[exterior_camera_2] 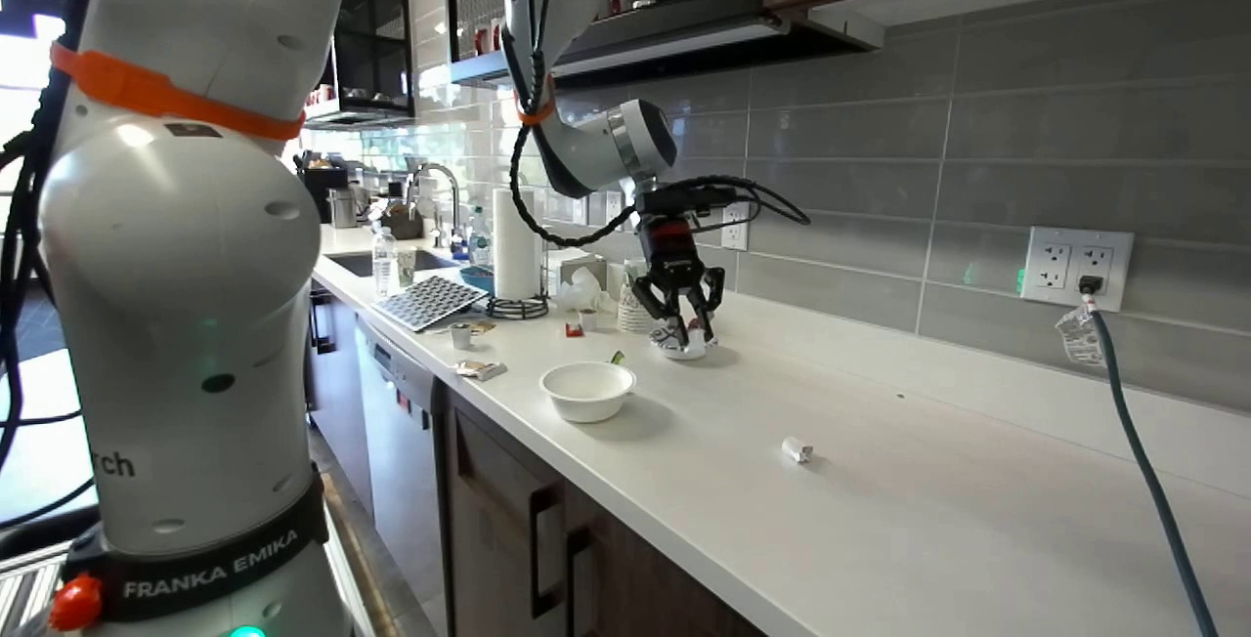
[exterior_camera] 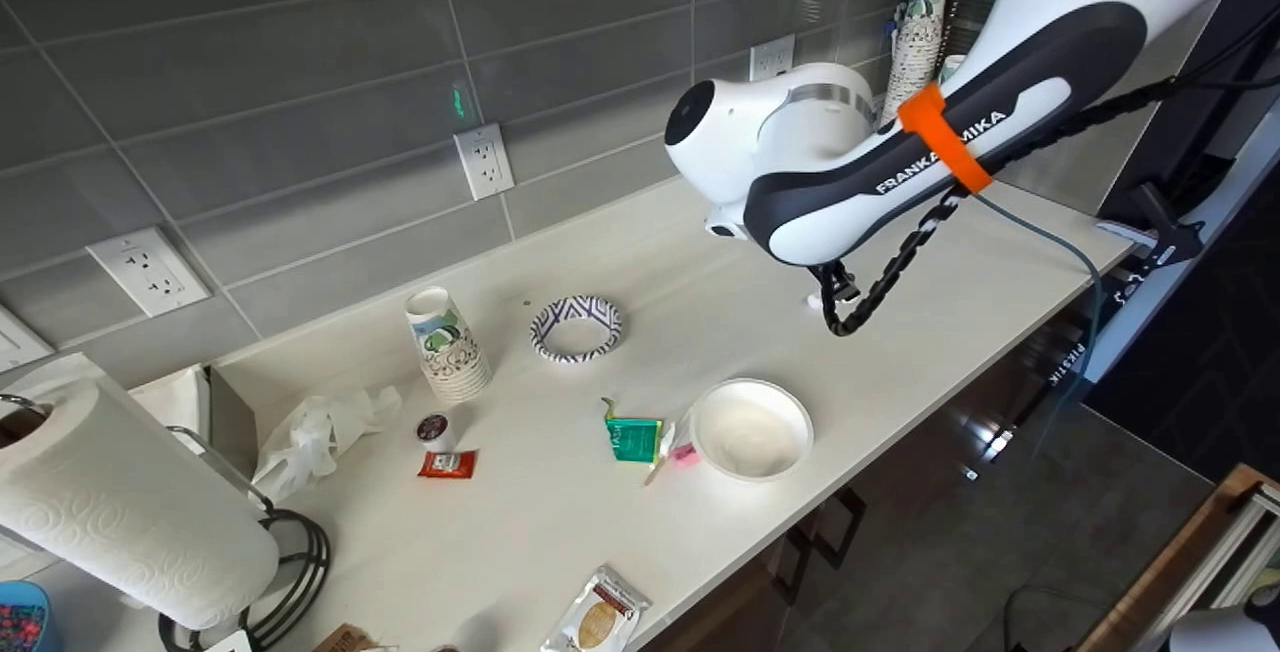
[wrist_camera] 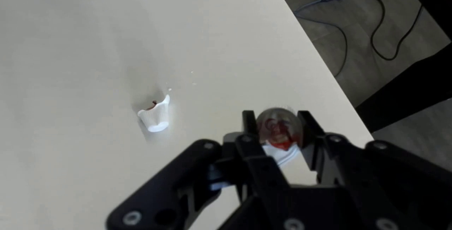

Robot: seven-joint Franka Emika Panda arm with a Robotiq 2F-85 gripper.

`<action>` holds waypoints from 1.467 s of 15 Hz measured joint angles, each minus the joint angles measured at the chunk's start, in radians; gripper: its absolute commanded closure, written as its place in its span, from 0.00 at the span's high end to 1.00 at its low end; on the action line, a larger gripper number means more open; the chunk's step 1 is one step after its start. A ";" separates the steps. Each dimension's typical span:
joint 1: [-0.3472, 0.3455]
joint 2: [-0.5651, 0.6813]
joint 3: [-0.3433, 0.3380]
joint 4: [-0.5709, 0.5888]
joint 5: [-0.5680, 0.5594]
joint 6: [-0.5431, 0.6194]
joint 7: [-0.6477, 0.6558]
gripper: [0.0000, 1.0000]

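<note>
"What is that item (wrist_camera: 279, 131) in the gripper (wrist_camera: 277, 120)?"
"Hard to say: it's blurred in the wrist view, and the fingers (wrist_camera: 249, 121) hide its sides."
"And the paper towels (exterior_camera: 130, 517)?"
"Cut off by the left edge of an exterior view, like the blue tub (exterior_camera: 22, 591)."
"Can you read the red packet (exterior_camera: 447, 465)?"
"No, its print is too small."

- Your gripper (wrist_camera: 277, 119) is black; the small container (wrist_camera: 280, 136) you hold shows red and white.
- You have a plain white bowl (exterior_camera_2: 586, 406) and a shallow dish (exterior_camera: 577, 308) with dark bluish diamonds on white.
- Your cup stack (exterior_camera: 448, 347) is white, brown swirls below green and blue.
- You see a green packet (exterior_camera: 635, 439), a red packet (exterior_camera: 447, 464).
</note>
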 measured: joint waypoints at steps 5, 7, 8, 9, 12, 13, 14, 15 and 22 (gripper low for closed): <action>-0.021 0.000 -0.036 -0.010 0.018 0.091 0.099 0.29; -0.029 0.000 -0.051 -0.016 0.020 0.125 0.134 0.30; -0.033 0.000 -0.058 -0.020 0.021 0.142 0.150 0.30; -0.037 0.000 -0.066 -0.026 0.022 0.159 0.167 0.30; -0.052 0.000 -0.088 -0.044 0.030 0.211 0.209 0.30; -0.057 0.000 -0.096 -0.051 0.033 0.229 0.220 0.30; -0.062 0.000 -0.103 -0.057 0.034 0.245 0.229 0.29; -0.068 0.000 -0.109 -0.063 0.036 0.260 0.239 0.28; -0.103 0.000 -0.156 -0.111 0.049 0.373 0.292 0.32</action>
